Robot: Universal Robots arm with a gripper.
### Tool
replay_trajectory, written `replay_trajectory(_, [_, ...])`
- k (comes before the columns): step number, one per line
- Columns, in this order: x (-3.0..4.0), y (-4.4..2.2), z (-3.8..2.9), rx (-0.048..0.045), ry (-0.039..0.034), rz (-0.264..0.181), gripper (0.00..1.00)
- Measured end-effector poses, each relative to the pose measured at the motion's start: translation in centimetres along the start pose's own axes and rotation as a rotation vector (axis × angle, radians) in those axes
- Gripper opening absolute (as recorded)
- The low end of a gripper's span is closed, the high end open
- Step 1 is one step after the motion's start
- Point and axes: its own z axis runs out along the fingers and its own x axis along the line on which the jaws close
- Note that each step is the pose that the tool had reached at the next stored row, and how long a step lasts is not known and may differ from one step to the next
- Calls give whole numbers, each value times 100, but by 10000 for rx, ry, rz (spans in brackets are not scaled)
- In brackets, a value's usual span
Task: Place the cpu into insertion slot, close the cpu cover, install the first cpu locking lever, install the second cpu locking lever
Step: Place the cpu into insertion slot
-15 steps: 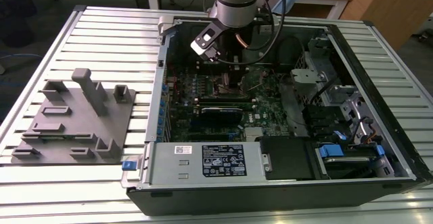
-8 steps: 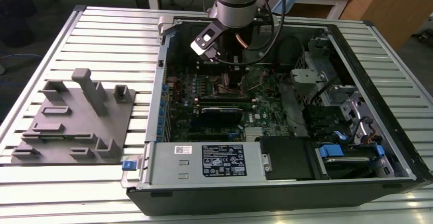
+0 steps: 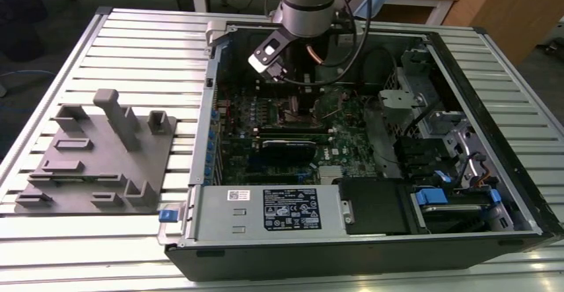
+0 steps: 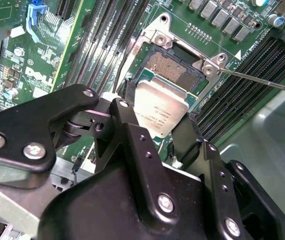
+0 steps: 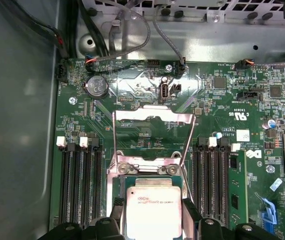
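In the exterior view a grey fixture plate (image 3: pixel 92 156) lies on the slatted desk (image 3: pixel 150 34) at nine o'clock. The open computer case (image 3: pixel 458 140) spans centre to three o'clock, with the gripper (image 3: pixel 279 74) reaching into it at twelve o'clock. In both wrist views the fingers (image 5: pixel 191 217) clamp opposite edges of the cpu (image 5: pixel 153 210) (silver top up), holding it over the insertion slot (image 4: pixel 175 70), whose dark centre partly shows, while the cpu cover (image 5: pixel 152 117) stands swung open.
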Motion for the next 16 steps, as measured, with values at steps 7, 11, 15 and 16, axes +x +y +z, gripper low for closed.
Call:
replay_trajectory(7, [1, -15, 52, 1, 7, 3, 54])
replay_trajectory(11, [3, -51, 73, 1, 9, 1, 54])
replay_trajectory(15, [3, -62, 117, 1, 14, 1, 54])
replay_trajectory(16, [4, -64, 129, 1, 17, 2, 54])
